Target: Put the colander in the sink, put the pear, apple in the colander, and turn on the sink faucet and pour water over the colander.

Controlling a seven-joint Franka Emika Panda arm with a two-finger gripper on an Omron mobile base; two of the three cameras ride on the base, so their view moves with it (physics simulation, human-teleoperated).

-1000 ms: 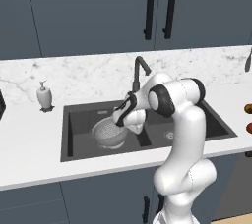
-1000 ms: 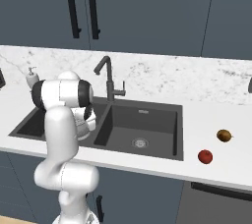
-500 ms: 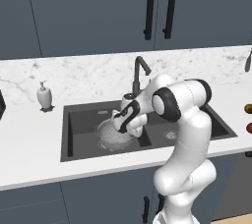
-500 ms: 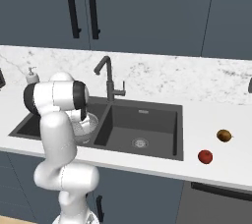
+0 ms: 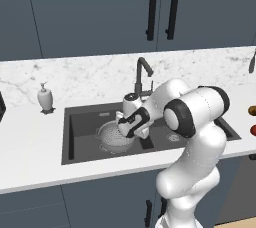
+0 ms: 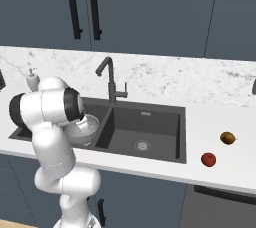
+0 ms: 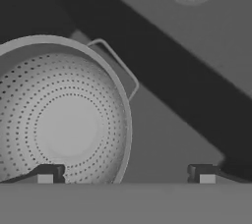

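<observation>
The silver perforated colander (image 5: 113, 137) sits upright in the left basin of the dark sink (image 5: 80, 144). My gripper (image 5: 131, 125) hovers just over its right rim, open. In the hand view the colander (image 7: 59, 120) lies at the left, with one side handle toward the basin divider. The gripper (image 7: 125, 175) straddles the rim, one fingertip (image 7: 48, 174) over the bowl and the other over the sink floor. The tall dark faucet (image 5: 143, 74) stands behind the divider. The pear (image 6: 227, 138) and the red apple (image 6: 208, 159) lie on the counter right of the sink (image 6: 150, 122).
A white soap dispenser (image 5: 45, 97) stands on the marble counter left of the sink. The right basin's silver drain (image 6: 142, 145) is uncovered. Dark cabinets with black handles hang above the backsplash. My arm hides part of the colander (image 6: 86, 127) in the right base view.
The jaws have spread a little wider around the colander's rim. The arm's elbow has swung slightly right. The colander stays put in the left basin.
</observation>
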